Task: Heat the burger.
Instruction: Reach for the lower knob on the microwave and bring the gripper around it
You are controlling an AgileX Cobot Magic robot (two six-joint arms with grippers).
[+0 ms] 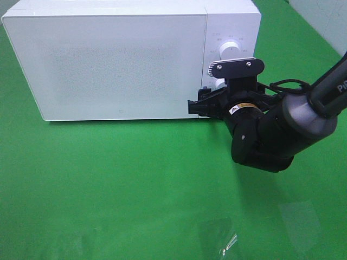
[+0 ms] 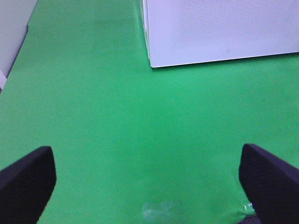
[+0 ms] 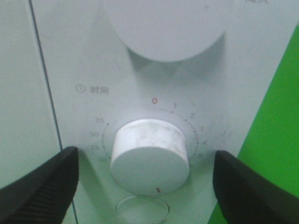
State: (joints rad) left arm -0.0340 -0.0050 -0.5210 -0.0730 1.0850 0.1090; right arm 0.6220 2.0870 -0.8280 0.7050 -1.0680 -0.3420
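Note:
The burger is out of view. The white microwave (image 1: 119, 59) stands at the back of the green table with its door shut. My right gripper (image 1: 205, 106) is at the control panel and is open. In the right wrist view its fingers (image 3: 42, 186) flank the lower timer knob (image 3: 149, 154) with a gap on each side, and the knob's mark points down, away from the red 0. A second knob (image 3: 163, 23) sits above it. My left gripper (image 2: 149, 182) is open and empty over bare green cloth, near the microwave's left corner (image 2: 152, 63); it does not show in the exterior view.
The green cloth (image 1: 108, 179) covers the table. Clear tape patches lie near the front edge (image 1: 222, 241) and in the left wrist view (image 2: 161, 209). A pale wall (image 1: 325, 16) stands at the back right.

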